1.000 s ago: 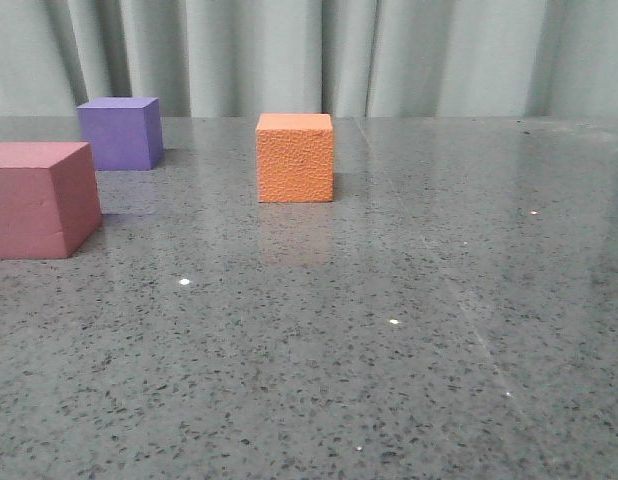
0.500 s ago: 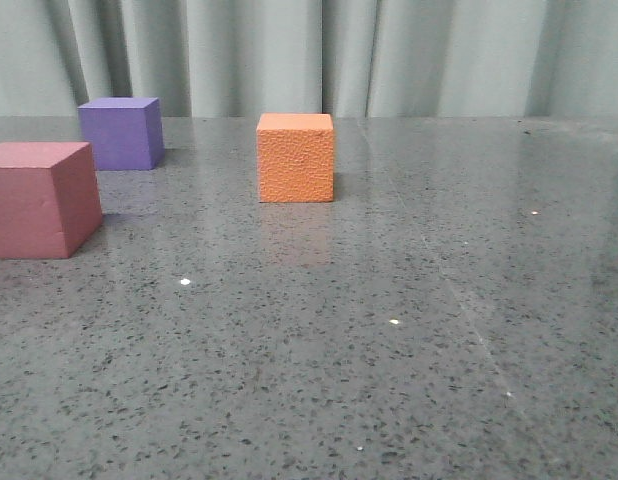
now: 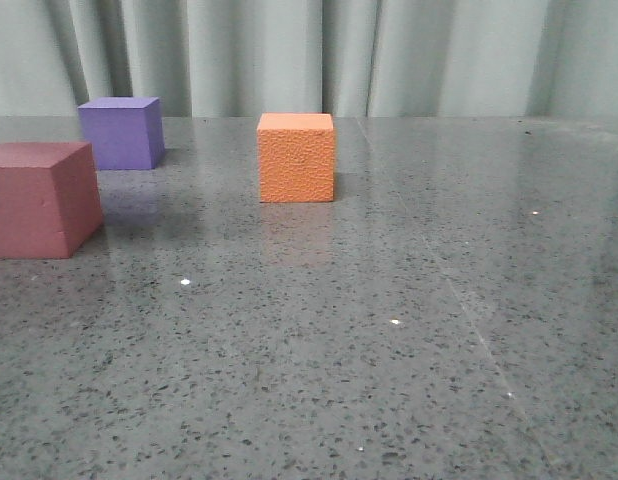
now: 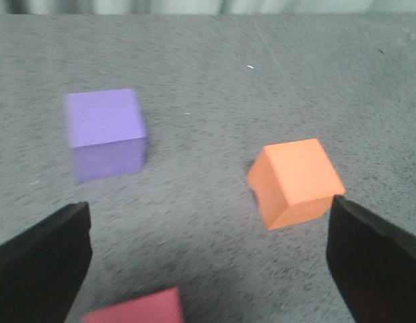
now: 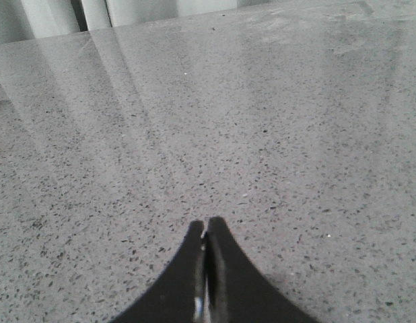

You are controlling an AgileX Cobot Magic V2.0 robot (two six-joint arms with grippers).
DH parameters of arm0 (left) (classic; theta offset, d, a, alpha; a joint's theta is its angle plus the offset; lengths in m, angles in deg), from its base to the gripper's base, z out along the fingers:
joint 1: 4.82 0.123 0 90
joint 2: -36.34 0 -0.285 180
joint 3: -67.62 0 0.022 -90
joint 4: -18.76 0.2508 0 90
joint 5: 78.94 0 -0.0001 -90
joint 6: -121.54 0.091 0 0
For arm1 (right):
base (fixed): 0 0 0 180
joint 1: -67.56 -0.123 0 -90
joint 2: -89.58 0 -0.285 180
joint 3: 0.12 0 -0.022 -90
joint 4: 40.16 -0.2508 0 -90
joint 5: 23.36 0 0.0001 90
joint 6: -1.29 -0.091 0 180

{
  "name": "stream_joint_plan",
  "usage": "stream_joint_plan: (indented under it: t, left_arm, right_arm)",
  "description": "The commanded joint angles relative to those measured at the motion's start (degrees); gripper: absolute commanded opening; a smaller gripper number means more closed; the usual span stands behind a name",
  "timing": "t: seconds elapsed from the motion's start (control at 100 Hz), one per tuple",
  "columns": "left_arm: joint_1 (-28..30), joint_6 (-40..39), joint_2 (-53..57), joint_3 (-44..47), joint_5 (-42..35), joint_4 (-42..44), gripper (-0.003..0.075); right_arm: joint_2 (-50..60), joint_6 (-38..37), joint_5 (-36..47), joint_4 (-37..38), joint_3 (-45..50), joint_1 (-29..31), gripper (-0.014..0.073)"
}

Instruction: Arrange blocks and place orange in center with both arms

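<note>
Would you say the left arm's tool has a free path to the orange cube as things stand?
Probably yes. The left tool is wide open above the table, and the orange cube stands alone, apart from the purple cube and pink-red cube.

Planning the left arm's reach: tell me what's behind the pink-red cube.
Behind the pink-red foam cube stands the purple foam cube, apart from it, with grey curtain beyond. The tabletop directly behind the pink-red cube is hidden by its own body.
</note>
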Motion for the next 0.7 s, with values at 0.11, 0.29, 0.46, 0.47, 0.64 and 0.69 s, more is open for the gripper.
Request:
stream_joint_plan:
  t: [0.11, 0.29, 0.46, 0.47, 0.64, 0.69]
  left_arm:
    - [-7.9, -14.7, -13.0, -13.2, -2.0, 13.6, 0.0657]
    - [-11.0, -24.0, -24.2, -23.9, 2.1, 20.6, 0.0652]
    - [-11.7, -24.0, -29.3, -28.5, 3.9, 20.2, 0.0652]
    - [-11.7, -24.0, -29.5, -28.5, 3.9, 20.2, 0.0652]
    - [-11.7, -24.0, -30.1, -28.5, 2.1, 20.2, 0.0651]
    - [-11.7, -24.0, -30.1, -28.5, 2.3, 20.2, 0.0651]
  right_arm:
    - [1.2, 0.5, 4.9, 0.7, -0.8, 0.1, -0.0061]
    - [1.2, 0.5, 4.9, 0.7, -0.8, 0.1, -0.0061]
    - [1.2, 0.5, 4.9, 0.7, -0.8, 0.1, -0.0061]
    - [1.2, 0.5, 4.9, 0.7, -0.8, 0.1, -0.0061]
    - [1.2, 0.5, 4.9, 0.7, -0.8, 0.1, -0.0061]
    - [1.2, 0.5, 4.9, 0.7, -0.8, 0.1, -0.0061]
